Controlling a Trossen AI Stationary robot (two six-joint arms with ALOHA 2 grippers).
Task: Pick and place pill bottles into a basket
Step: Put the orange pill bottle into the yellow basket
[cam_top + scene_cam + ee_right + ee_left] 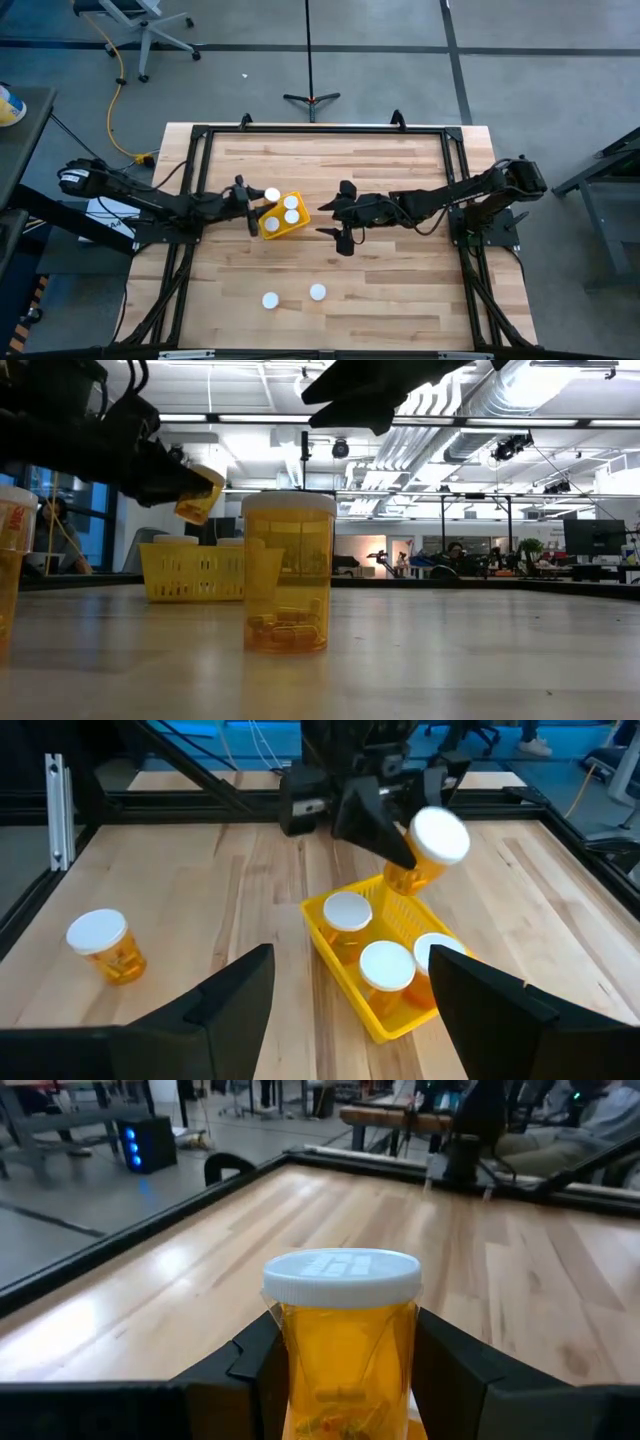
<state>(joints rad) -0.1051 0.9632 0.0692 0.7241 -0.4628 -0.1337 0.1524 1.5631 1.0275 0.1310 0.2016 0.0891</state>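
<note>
Wood table [400,290]: basket [272,228], 2 bottles [270,300] outside it.

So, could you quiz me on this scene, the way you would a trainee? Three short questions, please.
1. True or false: the right tool is shut on a pill bottle.
2. How many pill bottles stand on the table outside the basket? A one, B two, C four.
3. What does the left tool hold, tilted, raised at the basket's edge?

Key: 1 false, it is open and empty. 2 B. 3 a pill bottle.
</note>
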